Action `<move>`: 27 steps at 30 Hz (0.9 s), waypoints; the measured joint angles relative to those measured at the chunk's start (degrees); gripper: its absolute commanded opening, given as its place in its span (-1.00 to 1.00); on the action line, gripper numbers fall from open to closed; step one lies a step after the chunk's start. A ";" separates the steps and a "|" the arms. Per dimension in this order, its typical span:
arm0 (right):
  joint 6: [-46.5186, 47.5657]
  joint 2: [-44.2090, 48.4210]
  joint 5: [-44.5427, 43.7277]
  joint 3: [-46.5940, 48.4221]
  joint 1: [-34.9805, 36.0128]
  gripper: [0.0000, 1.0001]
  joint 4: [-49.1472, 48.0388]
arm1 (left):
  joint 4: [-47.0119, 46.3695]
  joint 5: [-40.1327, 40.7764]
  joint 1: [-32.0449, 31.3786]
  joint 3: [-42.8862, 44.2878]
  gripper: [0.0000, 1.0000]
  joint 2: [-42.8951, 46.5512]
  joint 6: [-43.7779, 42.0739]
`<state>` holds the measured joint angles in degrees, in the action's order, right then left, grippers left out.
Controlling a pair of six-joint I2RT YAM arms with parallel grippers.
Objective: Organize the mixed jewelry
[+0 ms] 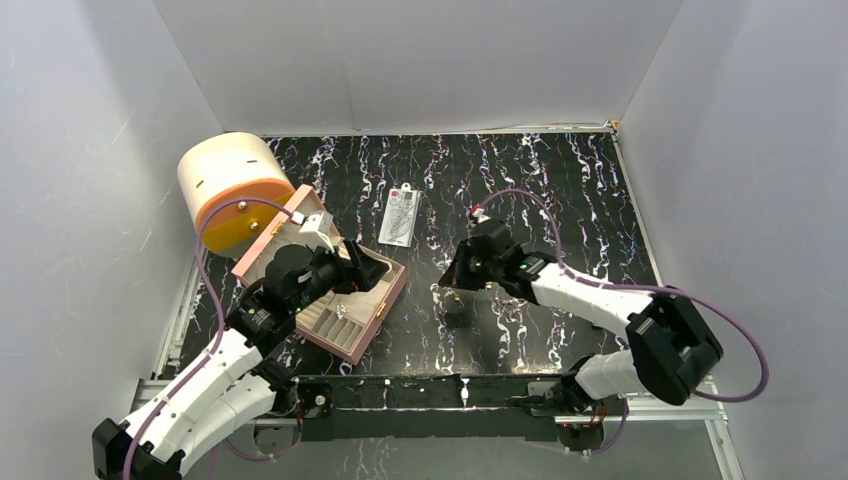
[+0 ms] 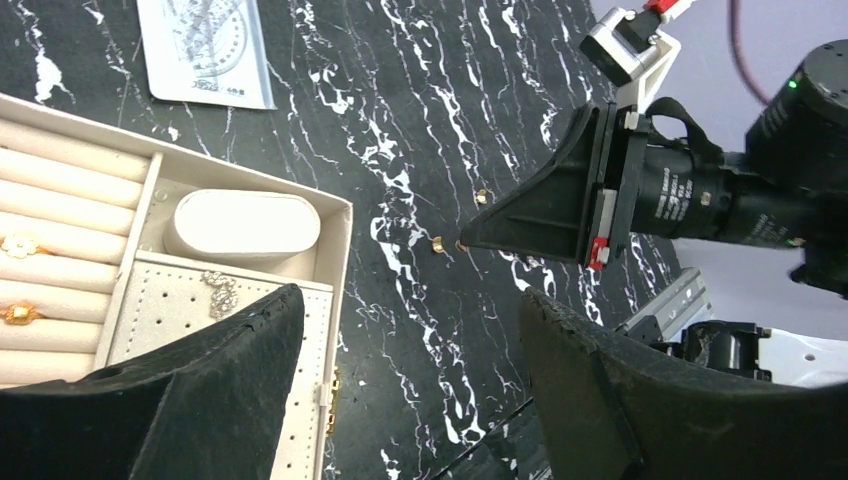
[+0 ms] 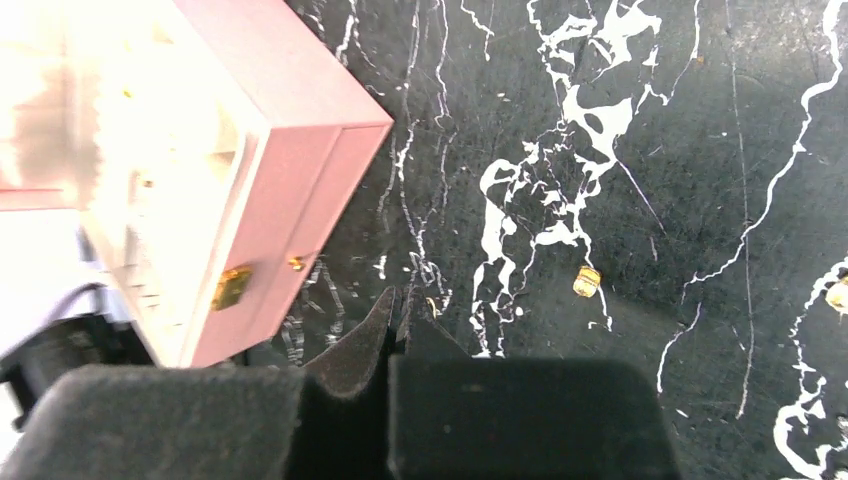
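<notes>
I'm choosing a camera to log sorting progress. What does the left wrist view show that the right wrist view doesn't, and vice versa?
Only left wrist: gold pieces in ring rolls inside the jewelry box, the clear packet, the open left tool. Only right wrist: the box's pink outer wall and the clasp face-on. Both: the jewelry box, loose gold studs on the marble table, the shut right tool with its tip beside a stud.

Right hand [image 3: 402, 315], fingers pressed together, over black marbled table [image 3: 690, 140], gold stud [image 3: 587, 281] near, pink box [image 3: 310, 140] left
</notes>
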<state>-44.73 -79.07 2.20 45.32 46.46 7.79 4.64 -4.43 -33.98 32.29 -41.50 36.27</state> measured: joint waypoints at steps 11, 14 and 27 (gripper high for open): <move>-18.78 3.63 28.48 -13.18 -13.51 -1.00 -28.59 | -9.90 -8.17 0.00 -2.43 0.33 -1.07 1.25; -24.81 3.63 32.39 -13.27 -13.73 -1.00 -33.11 | -14.43 -11.19 0.00 -3.98 0.28 -2.45 0.92; -47.50 2.82 40.06 -18.18 -13.81 -1.00 -50.88 | -25.38 -16.20 -1.14 -4.55 0.13 -10.64 -2.95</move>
<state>-92.23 -76.25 42.26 27.14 32.64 -43.09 -20.73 -20.62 -35.11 27.75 -52.14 33.32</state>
